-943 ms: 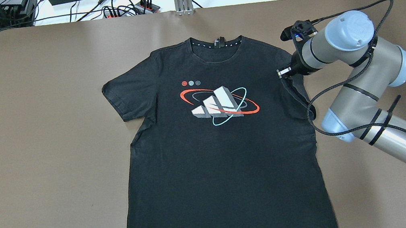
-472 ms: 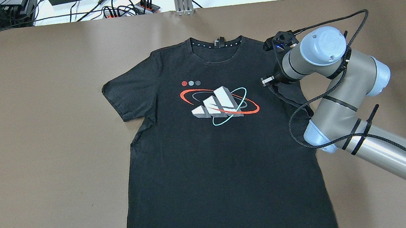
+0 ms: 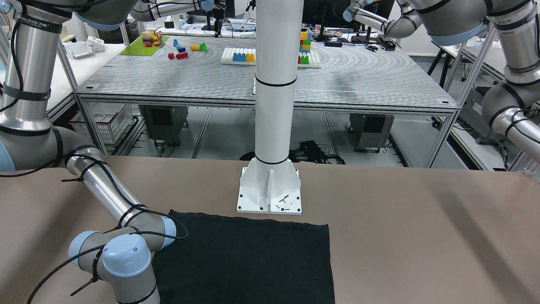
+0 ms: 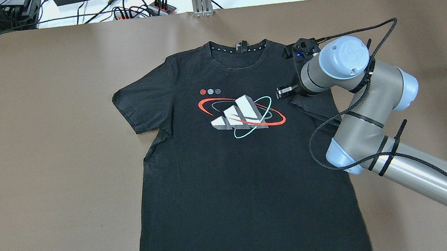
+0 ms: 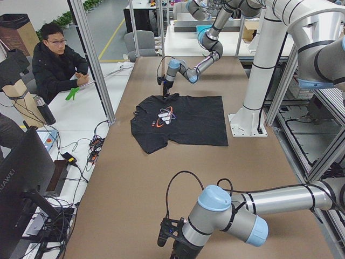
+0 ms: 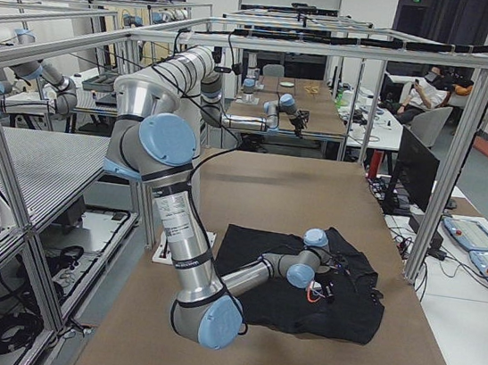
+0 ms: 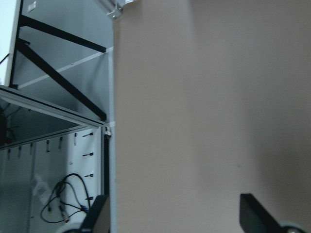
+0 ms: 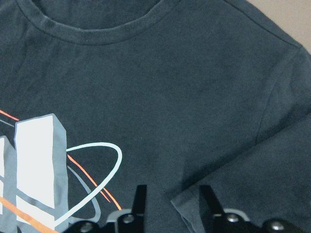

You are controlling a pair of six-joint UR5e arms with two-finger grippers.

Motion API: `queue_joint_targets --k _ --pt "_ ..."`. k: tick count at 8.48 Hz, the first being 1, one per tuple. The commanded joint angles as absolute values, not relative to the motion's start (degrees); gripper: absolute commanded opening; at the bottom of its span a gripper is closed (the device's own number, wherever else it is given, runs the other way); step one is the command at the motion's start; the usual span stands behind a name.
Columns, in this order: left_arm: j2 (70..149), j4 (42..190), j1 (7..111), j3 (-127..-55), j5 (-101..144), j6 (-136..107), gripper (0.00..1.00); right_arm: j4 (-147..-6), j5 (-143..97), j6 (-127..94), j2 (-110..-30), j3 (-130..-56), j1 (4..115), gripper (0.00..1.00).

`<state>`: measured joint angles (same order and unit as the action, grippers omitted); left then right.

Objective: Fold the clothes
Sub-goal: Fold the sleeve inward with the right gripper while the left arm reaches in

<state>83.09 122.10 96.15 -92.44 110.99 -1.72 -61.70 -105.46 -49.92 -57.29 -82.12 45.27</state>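
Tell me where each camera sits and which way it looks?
Front: across the table, facing the post; right arm and shirt show.
Overhead: behind and above, looking down on the shirt; right arm shows.
Left side: table's left end, looking along it; left arm near, right arm far.
Right side: table's right end; right arm near.
Left wrist: facing the table; left tool shows.
Right wrist: above the shirt; right tool shows.
Shared: overhead and right wrist both see the print.

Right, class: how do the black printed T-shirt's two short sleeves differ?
The black left-side sleeve lies flat on the brown table; the right-side sleeve is folded in over the shirt front. The left-side sleeve is untouched; the right-side sleeve's hem sits between the fingers of the right gripper. Both are short, hemmed.
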Motion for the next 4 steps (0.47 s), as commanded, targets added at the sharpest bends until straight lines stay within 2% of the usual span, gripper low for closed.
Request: queue_joint_targets --k 1,4 --pt "88.6 121.6 92.6 -92.2 124.2 -12.0 0.93 -61.8 -105.4 -50.5 -57.2 -82.7 45.0 0.94" --pt "99.5 121.5 78.9 -89.7 126.8 -24.0 0.91 -62.0 -106.3 -50.5 -59.7 -85.8 45.0 0.94"
